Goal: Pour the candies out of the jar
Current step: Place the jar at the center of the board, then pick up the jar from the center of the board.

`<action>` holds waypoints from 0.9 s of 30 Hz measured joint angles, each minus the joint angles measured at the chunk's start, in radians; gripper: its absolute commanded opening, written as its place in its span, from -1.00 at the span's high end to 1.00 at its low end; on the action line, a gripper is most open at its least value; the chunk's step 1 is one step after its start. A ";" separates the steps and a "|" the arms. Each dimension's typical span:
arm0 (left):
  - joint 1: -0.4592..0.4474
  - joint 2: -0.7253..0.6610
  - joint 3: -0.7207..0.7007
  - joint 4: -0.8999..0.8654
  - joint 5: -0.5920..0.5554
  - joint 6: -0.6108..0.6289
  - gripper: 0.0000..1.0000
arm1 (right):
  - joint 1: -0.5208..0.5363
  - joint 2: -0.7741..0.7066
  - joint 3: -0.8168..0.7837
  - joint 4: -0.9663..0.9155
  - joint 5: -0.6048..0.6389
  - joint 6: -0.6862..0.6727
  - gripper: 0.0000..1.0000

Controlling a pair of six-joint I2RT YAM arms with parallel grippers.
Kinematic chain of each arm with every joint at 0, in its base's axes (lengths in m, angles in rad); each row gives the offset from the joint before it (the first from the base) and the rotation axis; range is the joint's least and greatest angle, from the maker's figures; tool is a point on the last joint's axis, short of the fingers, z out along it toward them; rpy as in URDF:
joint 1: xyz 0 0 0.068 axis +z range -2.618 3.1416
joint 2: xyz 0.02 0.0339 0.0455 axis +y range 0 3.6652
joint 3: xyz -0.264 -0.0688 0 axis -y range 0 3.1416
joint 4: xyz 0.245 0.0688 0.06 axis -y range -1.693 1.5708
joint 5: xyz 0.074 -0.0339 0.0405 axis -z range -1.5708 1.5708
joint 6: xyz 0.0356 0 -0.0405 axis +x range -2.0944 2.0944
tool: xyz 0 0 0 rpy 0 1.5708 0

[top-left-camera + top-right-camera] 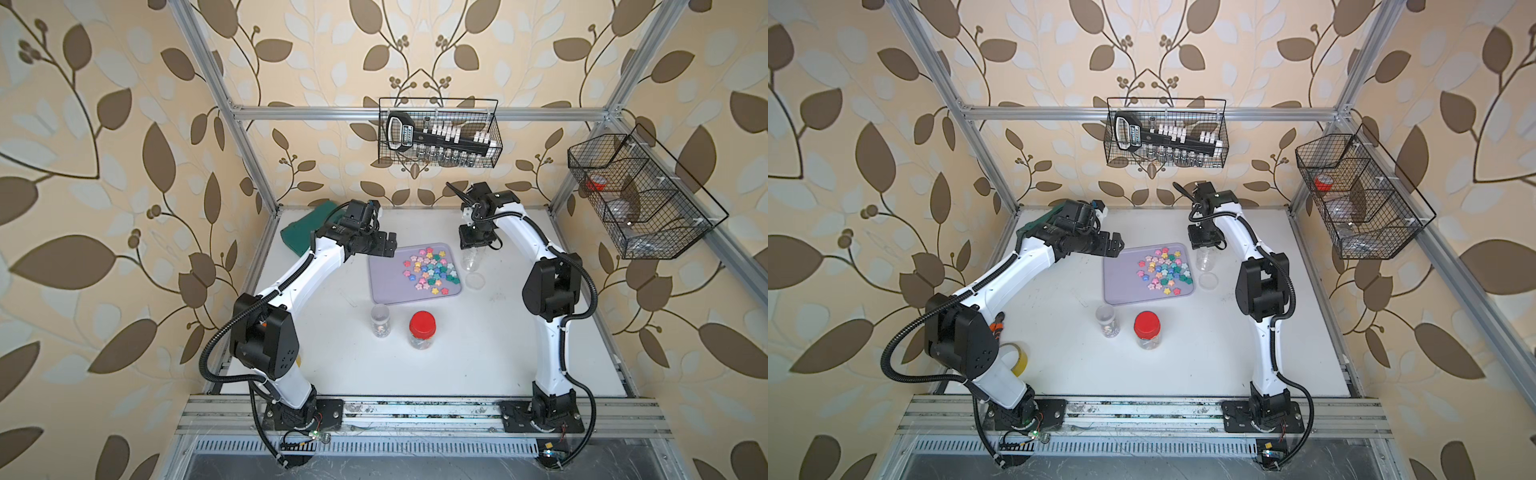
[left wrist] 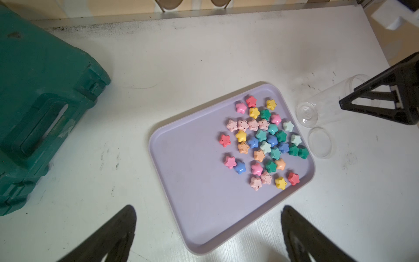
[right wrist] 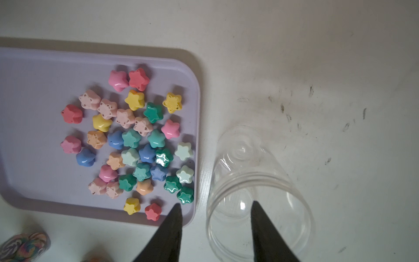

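While the left gripper [image 1: 388, 246] hovers spread, the right gripper [image 3: 216, 204] points down, jaws parted, seemingly straddling the jar [image 3: 249, 158].

The candies [image 2: 265, 147] are pink, red, yellow, orange, blue, teal and mint, the palest pink ones brown-speckled; the tray [image 2: 192, 181] is lilac. The jar [image 3: 256, 170] is clear. At the tray's six o'clock, a lid [image 1: 422, 323] is red. White bench [image 2: 204, 56], dark-scuffed; green case [image 2: 45, 90]; beige wallpaper [image 1: 104, 166], brown leaves.
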 measured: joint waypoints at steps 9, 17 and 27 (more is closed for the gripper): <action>0.000 -0.041 -0.057 0.032 -0.053 -0.020 -0.98 | 0.040 -0.185 -0.073 0.148 0.044 0.003 -0.99; 0.000 -0.089 -0.072 0.067 -0.077 -0.023 -0.98 | 0.040 -0.513 -0.392 0.404 0.042 0.014 -0.99; 0.000 -0.223 -0.195 0.109 -0.056 -0.018 -0.98 | 0.040 -0.726 -0.784 0.631 0.035 0.031 -0.99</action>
